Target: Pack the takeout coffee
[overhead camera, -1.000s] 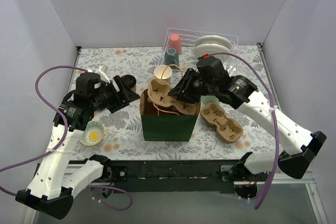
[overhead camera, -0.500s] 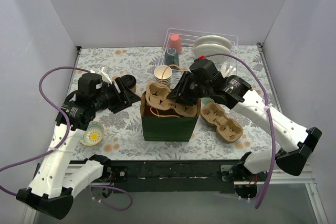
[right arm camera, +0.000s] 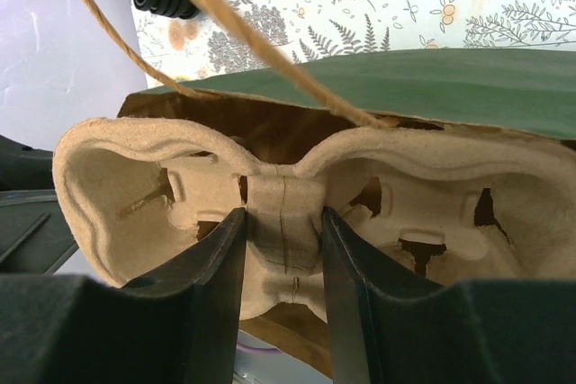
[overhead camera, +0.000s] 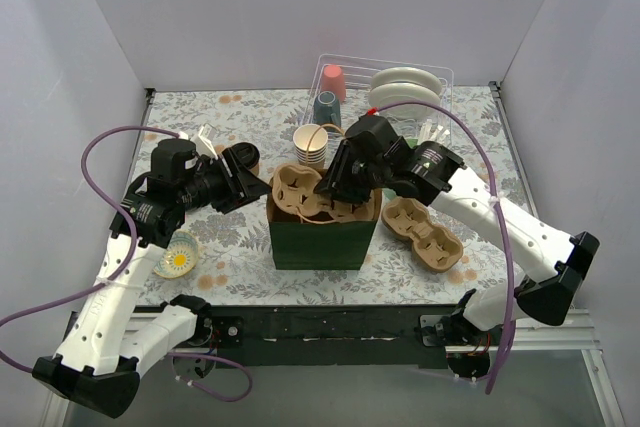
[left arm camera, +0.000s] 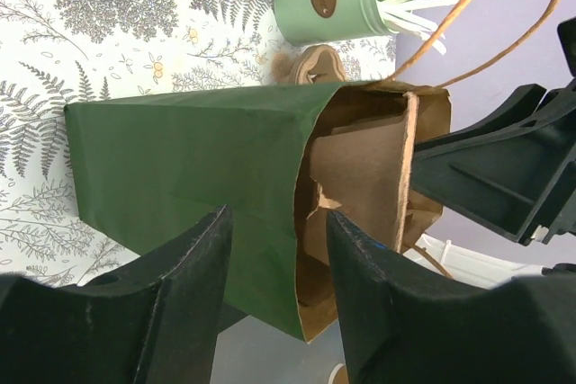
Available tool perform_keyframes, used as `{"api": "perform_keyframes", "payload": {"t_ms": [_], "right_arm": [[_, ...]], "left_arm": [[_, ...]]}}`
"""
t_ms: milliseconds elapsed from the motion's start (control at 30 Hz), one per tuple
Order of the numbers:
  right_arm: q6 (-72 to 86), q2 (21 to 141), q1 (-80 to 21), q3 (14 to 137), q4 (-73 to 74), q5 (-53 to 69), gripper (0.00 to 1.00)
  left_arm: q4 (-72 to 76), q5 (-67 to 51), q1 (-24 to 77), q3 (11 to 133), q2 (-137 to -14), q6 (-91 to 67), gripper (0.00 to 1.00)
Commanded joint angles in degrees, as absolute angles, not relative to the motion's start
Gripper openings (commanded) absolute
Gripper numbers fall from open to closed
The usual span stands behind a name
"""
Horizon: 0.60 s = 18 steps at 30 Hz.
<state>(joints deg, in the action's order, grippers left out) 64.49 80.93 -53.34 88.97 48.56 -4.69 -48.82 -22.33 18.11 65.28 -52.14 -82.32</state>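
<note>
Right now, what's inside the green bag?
A pulp cup carrier sits partway in the green bag, its centre bridge pinched by the right claw. Whatever lies below it is covered.

The top camera sits high up behind the left arm (overhead camera: 110, 287) and the right arm (overhead camera: 500, 217). It looks down and forward over the whole desk (overhead camera: 240, 117). The green bag (overhead camera: 322, 237) stands in the middle of its view, quite far off.

The left wrist camera is very near the green bag, on its left side. It looks sideways along the bag to its open mouth.

The right wrist camera is just above the bag's mouth and looks down, very close, at the cup tray (right arm camera: 162, 186) sticking out.

All three views share the green bag and its string handle (left arm camera: 477, 15).
</note>
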Motion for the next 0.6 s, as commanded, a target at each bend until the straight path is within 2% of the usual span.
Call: {"api": "perform_keyframes", "payload": {"t_ms": [0, 133, 400, 567], "right_arm": [[64.6, 81.9, -54.5, 91.3, 52.7, -7.6, 0.28], [64.7, 82.4, -54.8, 91.9, 53.9, -9.0, 0.27], [65.0, 84.1, -55.5, 94.6, 58.5, -11.0, 0.27], [65.0, 84.6, -56.2, 95.3, 59.1, -11.6, 0.27]], "left_arm": [[-48.6, -23.7, 17.8, 65.2, -52.0, -81.8, 0.45], [-48.9, -23.9, 17.8, 64.5, -52.0, -81.7, 0.43], [-47.2, -25.6, 17.9, 64.1, -52.3, -81.8, 0.27], [-47.0, -25.9, 17.9, 64.3, -52.5, -82.3, 0.28]]}}
